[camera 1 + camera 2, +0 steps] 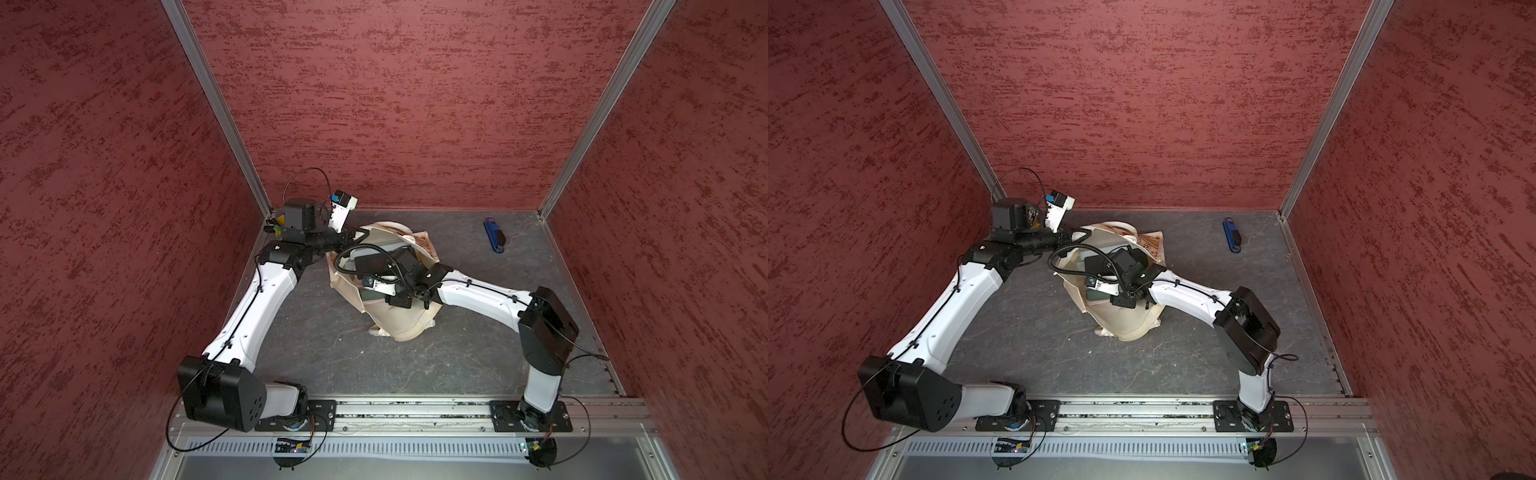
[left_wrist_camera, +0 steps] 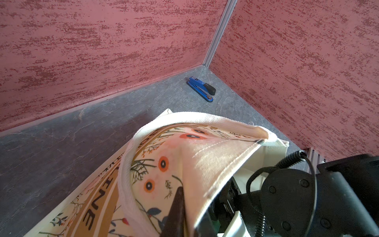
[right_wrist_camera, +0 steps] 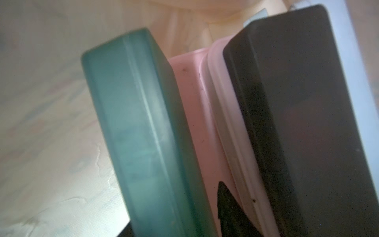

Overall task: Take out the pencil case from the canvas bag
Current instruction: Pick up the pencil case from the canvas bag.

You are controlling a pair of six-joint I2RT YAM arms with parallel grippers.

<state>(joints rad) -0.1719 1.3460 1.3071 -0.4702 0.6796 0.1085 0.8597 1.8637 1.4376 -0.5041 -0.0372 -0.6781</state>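
Red speckled walls are seen on 3 sides of a gray tabletop. Near the middle of it the canvas bag is found, cream in color, with its mouth turned up. It is shown in both top views. Flowers and a tan band with letters are seen on its printed side in the left wrist view.

The far left edge of the bag's mouth is pinched by the left end effector, which is clenched on the cloth. 1 black finger is pressed against the printed side.

The right end effector is dipped into the open bag from above. It is partly open.

Inside the bag, 4 things are packed side by side: a teal box, a pink box with a white rim, a flat black thing, and a pale blue thing. Which of them is the pencil case cannot be told.

A blue stapler is laid near the far right corner, well apart from the bag.
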